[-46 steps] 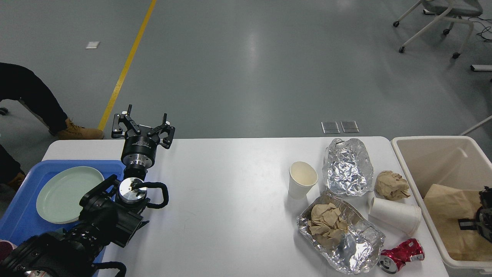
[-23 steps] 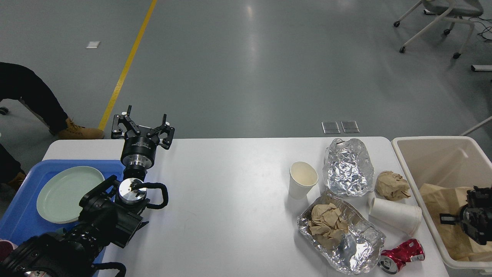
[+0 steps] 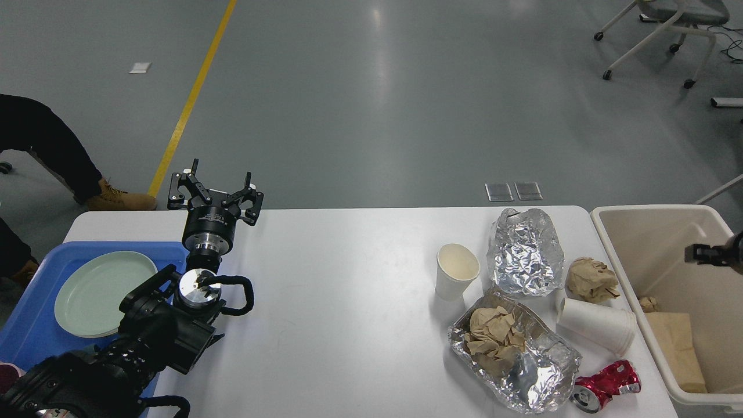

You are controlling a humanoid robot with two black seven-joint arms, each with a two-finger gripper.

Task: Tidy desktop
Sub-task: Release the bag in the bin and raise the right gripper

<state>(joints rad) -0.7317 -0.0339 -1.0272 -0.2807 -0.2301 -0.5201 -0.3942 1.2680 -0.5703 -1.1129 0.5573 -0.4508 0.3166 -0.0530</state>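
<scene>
Here, the desktop [image 3: 348, 302] is seen filling the near half of the view, white and wide. At its left end a blue tray [image 3: 35, 325] is set, with a pale green plate [image 3: 101, 293] lying in it. The left gripper [image 3: 219, 183] is held above the far left edge of the desktop, just right of the tray; its jaws are spread wide and nothing is held between them.

Toward the right, an upright paper cup [image 3: 457, 271] is noted, with a crumpled foil sheet [image 3: 525, 252] just beyond it to the right. A foil tray [image 3: 516, 360] lies nearer, a brown paper wad [image 3: 490, 339] resting in it. A second wad [image 3: 592, 280] lies right of the foil sheet, and a tipped cup [image 3: 598, 325] lies just beside the foil tray. A crushed red can [image 3: 606, 384] is seen at the near right edge.

A beige bin [image 3: 650, 255] stands against the desktop's right end, brown paper [image 3: 676, 348] inside. The right gripper [image 3: 711, 254] is glimpsed at the frame's right edge over the bin; only a dark sliver shows, so its jaws cannot be judged.
</scene>
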